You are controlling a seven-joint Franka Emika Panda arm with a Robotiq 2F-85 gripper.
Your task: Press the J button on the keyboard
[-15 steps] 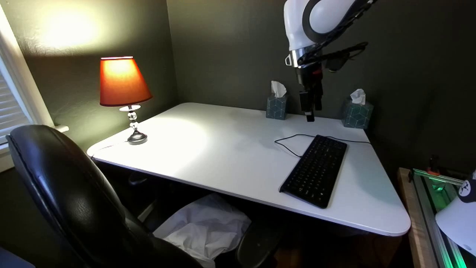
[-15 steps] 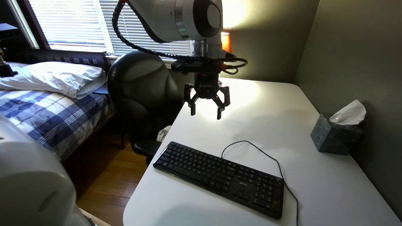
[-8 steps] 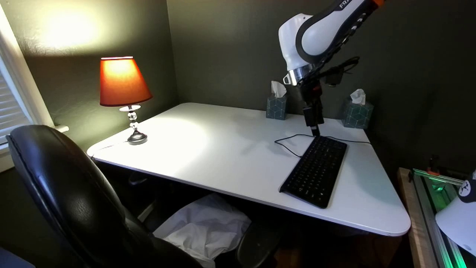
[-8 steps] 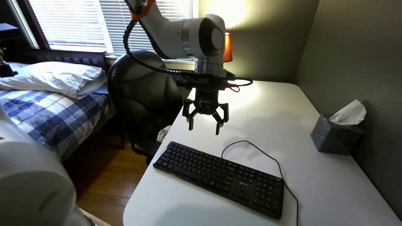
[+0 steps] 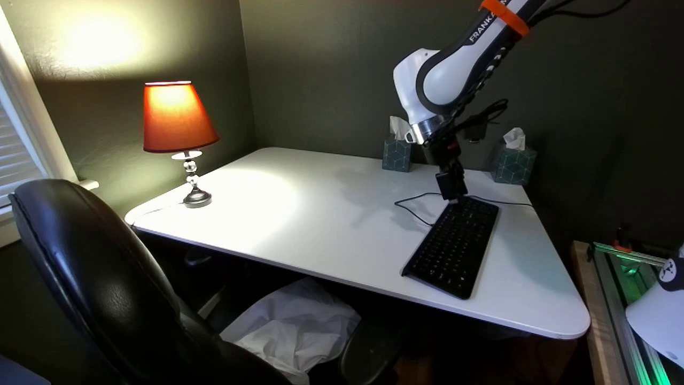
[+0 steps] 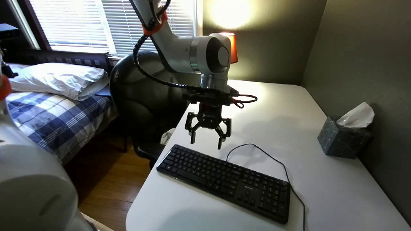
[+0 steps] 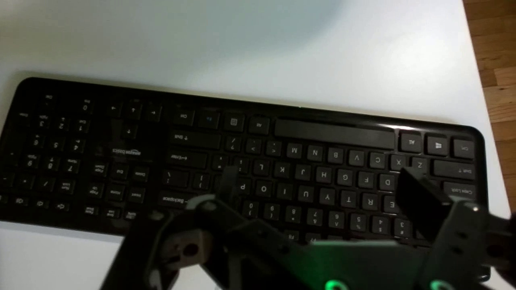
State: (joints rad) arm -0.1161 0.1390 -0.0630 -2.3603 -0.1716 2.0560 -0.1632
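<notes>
The black keyboard (image 6: 224, 183) lies flat on the white table, and shows in both exterior views (image 5: 454, 246). In the wrist view the keyboard (image 7: 153, 141) appears with its letters upside down. The J key (image 7: 302, 172) is visible there between the fingers, left of the H key and right of the K key. My gripper (image 6: 206, 144) is open and empty, pointing down, apart from the keyboard and above it. In the wrist view my gripper (image 7: 318, 171) has one finger over the keys near P and the other near X and D. It hides part of the number and function rows.
The keyboard's thin cable (image 6: 284, 166) curves over the white table (image 5: 331, 203). Tissue boxes (image 5: 397, 155) stand at the back by the wall, one also near the right (image 5: 514, 166). A red lamp (image 5: 179, 120) and a black chair (image 5: 96, 256) are at the far side.
My gripper has come down toward the keyboard in both exterior views, with the arm lowering. The fingers stay open. The keyboard has not moved.
</notes>
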